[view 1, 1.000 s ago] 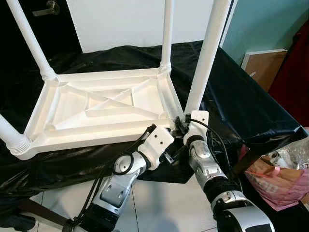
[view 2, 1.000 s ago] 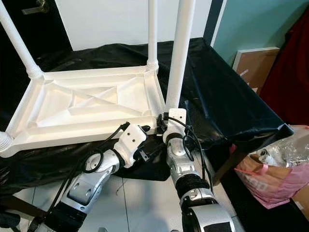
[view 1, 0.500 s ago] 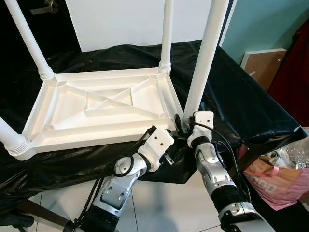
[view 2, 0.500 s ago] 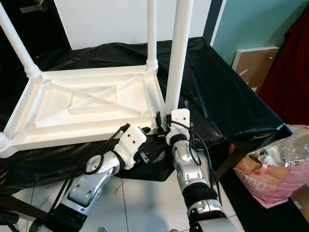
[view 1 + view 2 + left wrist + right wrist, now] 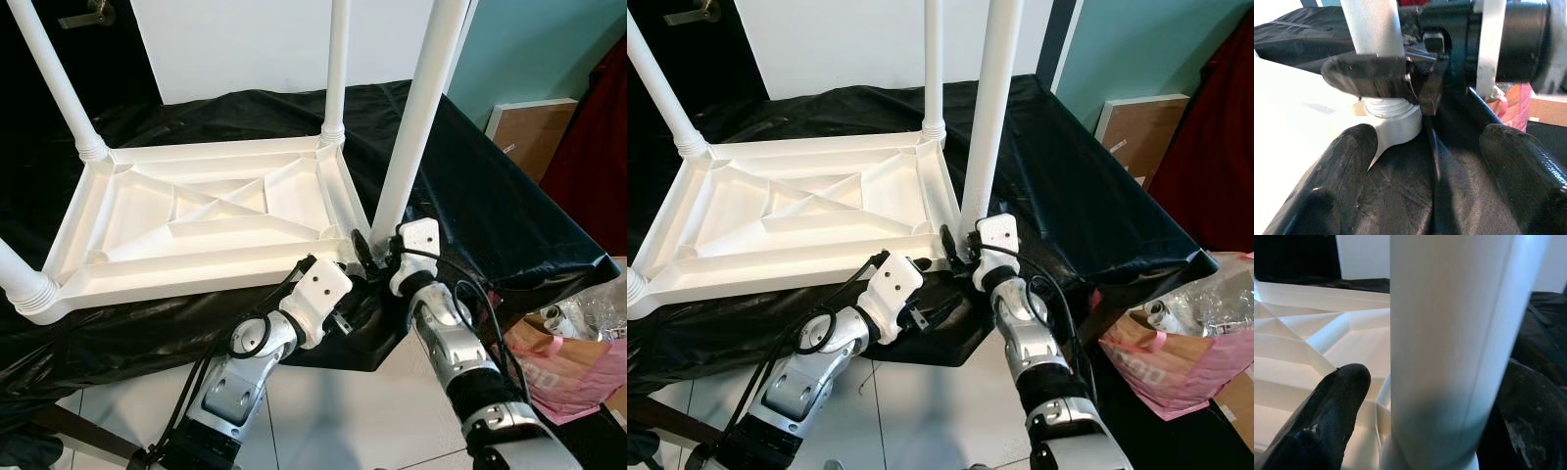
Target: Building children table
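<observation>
My right gripper (image 5: 1415, 396) has slid up, jaws straddling the tall white plastic table leg (image 5: 416, 117) I'm seating, while my left gripper (image 5: 1422, 161) is waiting open-jawed.

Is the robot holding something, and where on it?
The right gripper grips the near white table leg just above its base. The left gripper is open beside that corner, holding nothing.

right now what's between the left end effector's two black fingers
In the left wrist view, wrinkled black cloth lies between the left end effector fingers; beyond them, the white plastic table's corner socket, where the right end effector brackets the leg.
</observation>
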Robot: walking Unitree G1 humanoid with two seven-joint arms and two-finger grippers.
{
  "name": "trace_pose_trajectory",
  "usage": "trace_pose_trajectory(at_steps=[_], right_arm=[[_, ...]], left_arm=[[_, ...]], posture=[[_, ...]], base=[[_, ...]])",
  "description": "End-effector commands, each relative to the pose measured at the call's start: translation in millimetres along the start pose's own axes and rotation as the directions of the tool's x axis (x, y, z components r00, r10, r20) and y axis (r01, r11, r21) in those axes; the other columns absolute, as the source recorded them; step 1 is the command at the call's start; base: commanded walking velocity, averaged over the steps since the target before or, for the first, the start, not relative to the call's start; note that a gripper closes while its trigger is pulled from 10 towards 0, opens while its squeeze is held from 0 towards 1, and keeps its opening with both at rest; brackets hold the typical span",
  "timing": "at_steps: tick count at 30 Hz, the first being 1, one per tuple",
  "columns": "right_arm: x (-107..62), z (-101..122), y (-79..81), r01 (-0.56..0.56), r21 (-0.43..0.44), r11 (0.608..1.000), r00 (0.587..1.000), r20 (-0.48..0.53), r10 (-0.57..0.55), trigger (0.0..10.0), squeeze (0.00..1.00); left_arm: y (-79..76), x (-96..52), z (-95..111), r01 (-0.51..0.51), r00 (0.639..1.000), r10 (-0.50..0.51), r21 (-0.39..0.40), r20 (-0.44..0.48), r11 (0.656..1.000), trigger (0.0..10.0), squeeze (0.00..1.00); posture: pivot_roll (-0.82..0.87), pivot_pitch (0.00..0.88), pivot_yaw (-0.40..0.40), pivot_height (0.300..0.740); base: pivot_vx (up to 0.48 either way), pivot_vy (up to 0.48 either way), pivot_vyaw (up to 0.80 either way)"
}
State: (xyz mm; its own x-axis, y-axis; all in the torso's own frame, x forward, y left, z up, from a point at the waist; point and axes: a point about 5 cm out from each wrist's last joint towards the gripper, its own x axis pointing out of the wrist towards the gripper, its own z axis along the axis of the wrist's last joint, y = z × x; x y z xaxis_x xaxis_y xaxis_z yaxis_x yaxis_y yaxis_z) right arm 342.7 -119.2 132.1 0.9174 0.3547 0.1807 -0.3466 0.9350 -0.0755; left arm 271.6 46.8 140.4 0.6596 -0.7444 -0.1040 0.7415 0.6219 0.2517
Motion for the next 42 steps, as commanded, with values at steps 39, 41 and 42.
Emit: trace_pose_trajectory(at_steps=[39,41,42], right_arm=[[6.2,-22,-22.3,-0.231,-0.014,0.973,0.949,-0.225,0.222,10.0,0.00],[6.4,-26,-20.5,-0.174,-0.009,0.985,0.957,-0.238,0.167,10.0,0.00],[6.4,-26,-20.5,-0.174,-0.009,0.985,0.957,-0.238,0.167,10.0,0.00]], left_arm=[[-1.0,-2.5,0,0.028,0.999,-0.028,0.010,-0.021,1.000,10.0,0.00],[-1.6,-1.5,0,0.033,0.999,-0.033,0.010,-0.021,0.999,10.0,0.00],[-1.6,-1.5,0,0.033,0.999,-0.033,0.010,-0.021,0.999,10.0,0.00]], posture=[[0.02,0.050,-0.026,0.740],[0.02,0.051,-0.024,0.740],[0.02,0.051,-0.024,0.740]], base=[[0.000,0.000,0.00],[0.000,0.000,0.00],[0.000,0.000,0.00]])
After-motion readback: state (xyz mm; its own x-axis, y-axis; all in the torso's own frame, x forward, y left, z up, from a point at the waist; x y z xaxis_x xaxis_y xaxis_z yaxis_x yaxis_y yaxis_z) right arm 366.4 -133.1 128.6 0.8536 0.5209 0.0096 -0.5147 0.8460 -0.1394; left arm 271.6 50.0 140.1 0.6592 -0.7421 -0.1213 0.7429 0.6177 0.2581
